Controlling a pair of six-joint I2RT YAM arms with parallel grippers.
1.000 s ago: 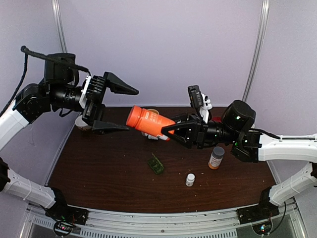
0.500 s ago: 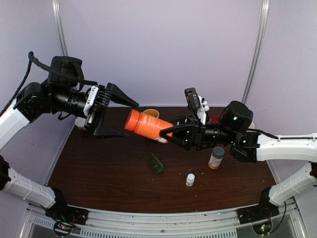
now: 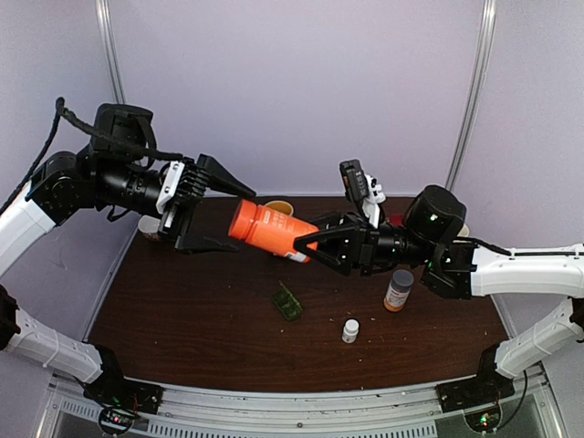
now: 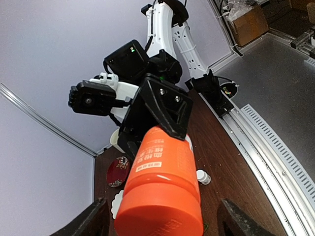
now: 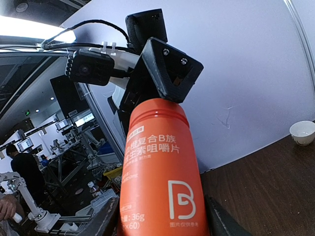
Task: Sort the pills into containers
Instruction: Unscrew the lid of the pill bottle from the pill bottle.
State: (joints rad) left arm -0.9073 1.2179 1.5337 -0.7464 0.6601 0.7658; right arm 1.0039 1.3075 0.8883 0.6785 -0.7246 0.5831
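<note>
Above the brown worktop our right claw grasps the orange bottle, our left claw spread wide at its nine o'clock.

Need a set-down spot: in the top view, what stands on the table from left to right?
green pill box → small white bottle → amber bottle

Centre to 6 o'clock: orange bottle, cap toward camera | 7 and 5 o'clock: left end effector, fingers spread, clear of cap | 12 o'clock: right end effector clamps bottle's far end | 5 o'clock, nearer centre: small white bottle on bench
</note>
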